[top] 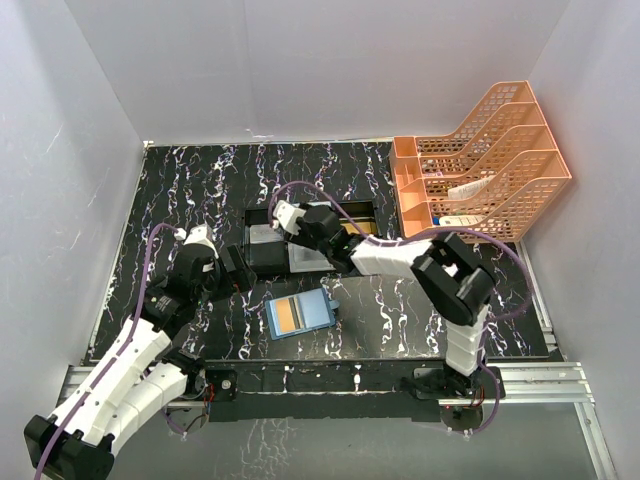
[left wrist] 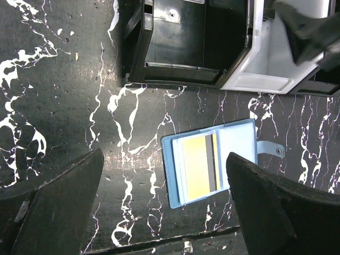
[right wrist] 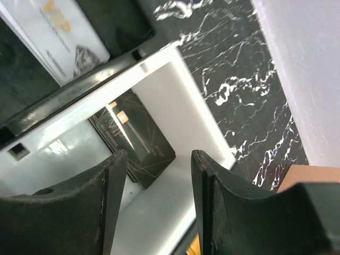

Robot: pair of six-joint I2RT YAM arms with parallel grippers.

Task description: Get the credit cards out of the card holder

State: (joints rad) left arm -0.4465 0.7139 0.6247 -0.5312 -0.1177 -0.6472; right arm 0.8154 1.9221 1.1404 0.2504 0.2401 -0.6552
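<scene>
The table [top: 200,190] is black with white wiggly lines all over it, like marble. A blue card holder [top: 298,315] lies open and flat on it, near the front edge. Its little tab points to the right. A yellow card [left wrist: 197,164] sits in its pocket. Just behind the card holder stands a tray [left wrist: 180,74] with black parts and a white part. The two do not touch. An orange rack [top: 480,170] full of small holes stands in the far right corner, well apart from the card holder.

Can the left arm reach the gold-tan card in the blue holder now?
Probably yes: the open left gripper faces the blue folding card holder; nothing covers its gold-tan plastic card.
</scene>
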